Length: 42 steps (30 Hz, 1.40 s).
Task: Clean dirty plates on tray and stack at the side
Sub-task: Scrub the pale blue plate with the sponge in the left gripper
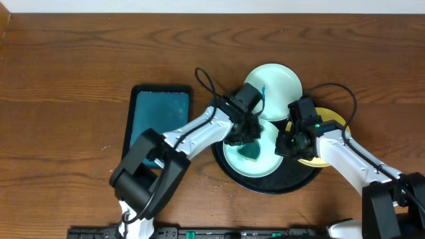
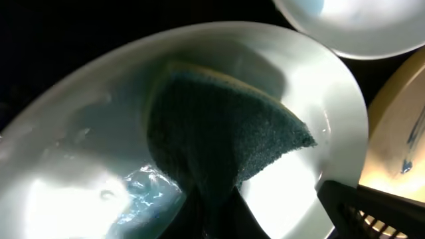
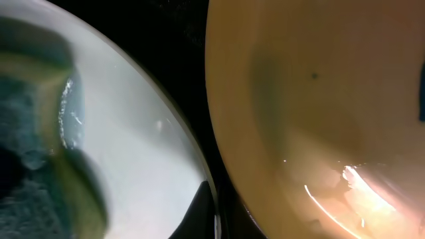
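A pale mint plate [image 1: 265, 159] lies on the black round tray [image 1: 292, 180]. My left gripper [image 1: 243, 137] is shut on a dark teal sponge [image 1: 250, 153] and presses it onto this plate; in the left wrist view the sponge [image 2: 226, 126] covers the plate's [image 2: 86, 133] middle, with a blue wet smear [image 2: 143, 192] beside the gripper [image 2: 212, 202]. My right gripper [image 1: 285, 145] is shut on this plate's right rim [image 3: 146, 133], one finger [image 3: 211, 212] over the edge. A second mint plate [image 1: 275, 83] with a blue mark lies behind. The yellow plate [image 1: 329, 119] lies right, also in the right wrist view [image 3: 319, 99].
A teal rectangular tray [image 1: 159, 116] lies on the wooden table left of the black tray, under my left arm. The second mint plate [image 2: 352, 26] and the yellow plate [image 2: 398, 133] lie close round the plate with the sponge on it.
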Available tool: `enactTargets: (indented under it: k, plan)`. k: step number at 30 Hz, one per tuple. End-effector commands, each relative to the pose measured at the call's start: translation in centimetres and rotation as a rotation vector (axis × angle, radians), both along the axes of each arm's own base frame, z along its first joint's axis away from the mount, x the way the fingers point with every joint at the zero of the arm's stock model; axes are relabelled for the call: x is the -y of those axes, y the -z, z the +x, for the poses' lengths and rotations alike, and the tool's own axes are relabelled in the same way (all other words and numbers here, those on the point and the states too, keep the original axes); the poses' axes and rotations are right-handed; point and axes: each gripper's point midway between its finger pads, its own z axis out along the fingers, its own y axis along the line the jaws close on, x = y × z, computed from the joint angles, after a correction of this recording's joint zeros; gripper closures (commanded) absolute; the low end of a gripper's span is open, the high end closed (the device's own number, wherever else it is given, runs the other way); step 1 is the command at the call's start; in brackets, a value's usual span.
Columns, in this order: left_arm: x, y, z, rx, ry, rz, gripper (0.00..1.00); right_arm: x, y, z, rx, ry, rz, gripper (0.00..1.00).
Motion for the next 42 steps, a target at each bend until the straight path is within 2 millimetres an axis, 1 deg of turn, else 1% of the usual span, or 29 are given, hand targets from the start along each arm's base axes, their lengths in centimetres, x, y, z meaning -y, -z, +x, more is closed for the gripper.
enactTargets:
  k: [1,3,5,6,9,11,13,15,17,18,20,21,22,23,24,25,27,29,31,34,35,36,38,40,42]
  plan:
    - [0.0,3.0,-1.6,-0.042,0.073,0.056,0.93,0.4,0.1,0.3,0.013,0.028,-0.031,0.99]
    - [-2.0,4.0,-1.3,-0.025,0.066,0.159,0.93,0.4,0.1,0.3,0.012,0.028,-0.032,0.99]
    - [-4.8,4.4,-0.8,0.002,0.036,0.291,0.92,0.4,0.1,0.2,0.01,0.028,-0.032,0.99]
    - [-6.3,4.4,-0.4,0.02,0.022,0.36,0.93,0.4,0.1,0.2,0.009,0.028,-0.032,0.99]
    - [-9.9,3.8,0.4,0.064,-0.001,0.533,0.93,0.4,0.1,0.2,0.009,0.028,-0.032,0.99]
    - [-11.6,3.4,0.7,0.09,-0.004,0.624,0.92,0.4,0.1,0.2,0.01,0.028,-0.032,0.99]
    - [-12.5,3.2,0.9,0.107,-0.004,0.671,0.93,0.4,0.1,0.2,0.01,0.028,-0.032,0.99]
    - [-12.4,3.2,0.9,0.107,-0.008,0.668,0.93,0.4,0.1,0.2,0.009,0.028,-0.032,0.99]
    - [-11.2,3.4,0.8,0.091,-0.018,0.607,0.93,0.4,0.1,0.2,0.009,0.028,-0.032,0.99]
    - [-8.6,3.8,0.3,0.047,-0.011,0.475,0.93,0.4,0.1,0.2,0.009,0.028,-0.032,0.99]
    - [-4.9,3.6,-0.5,-0.012,0.013,0.288,0.93,0.4,0.1,0.2,0.009,0.028,-0.032,0.99]
    - [-3.2,3.3,-0.7,-0.031,0.029,0.203,0.93,0.4,0.1,0.2,0.009,0.029,-0.032,0.99]
    - [-0.4,2.6,-1.2,-0.051,0.058,0.073,0.93,0.4,0.1,0.2,0.009,0.029,-0.032,0.99]
    - [1.1,2.1,-1.4,-0.055,0.082,0.003,0.92,0.4,0.1,0.2,0.009,0.029,-0.032,0.99]
    - [2.4,1.6,-1.7,-0.055,0.103,-0.05,0.92,0.4,0.1,0.2,0.009,0.029,-0.032,0.99]
    - [3.2,1.3,-2.0,-0.06,0.114,-0.083,0.92,0.4,0.1,0.2,0.009,0.029,-0.032,0.99]
    - [4.2,0.8,-2.6,-0.079,0.127,-0.126,0.92,0.4,0.1,0.2,0.009,0.029,-0.032,0.99]
    - [4.6,0.8,-3.1,-0.084,0.138,-0.129,0.92,0.4,0.1,0.2,0.009,0.029,-0.032,0.99]
    - [4.5,1.1,-3.3,-0.087,0.14,-0.126,0.92,0.4,0.1,0.2,0.009,0.029,-0.032,0.99]
    - [4.1,1.7,-3.6,-0.099,0.137,-0.11,0.92,0.4,0.1,0.2,0.009,0.029,-0.032,0.99]
    - [3.5,2.2,-3.7,-0.101,0.131,-0.083,0.92,0.4,0.1,0.2,0.009,0.029,-0.032,0.99]
    - [2.8,2.6,-3.8,-0.1,0.122,-0.044,0.92,0.4,0.1,0.2,0.009,0.029,-0.032,0.99]
    - [0.3,3.6,-3.6,-0.083,0.097,0.09,0.92,0.4,0.1,0.2,0.009,0.029,-0.032,0.99]
    - [-2.7,4.4,-3.1,-0.054,0.067,0.235,0.92,0.4,0.1,0.2,0.008,0.029,-0.032,0.99]
    - [-5.5,4.7,-2.3,-0.016,0.037,0.367,0.92,0.4,0.1,0.2,0.008,0.029,-0.032,0.99]
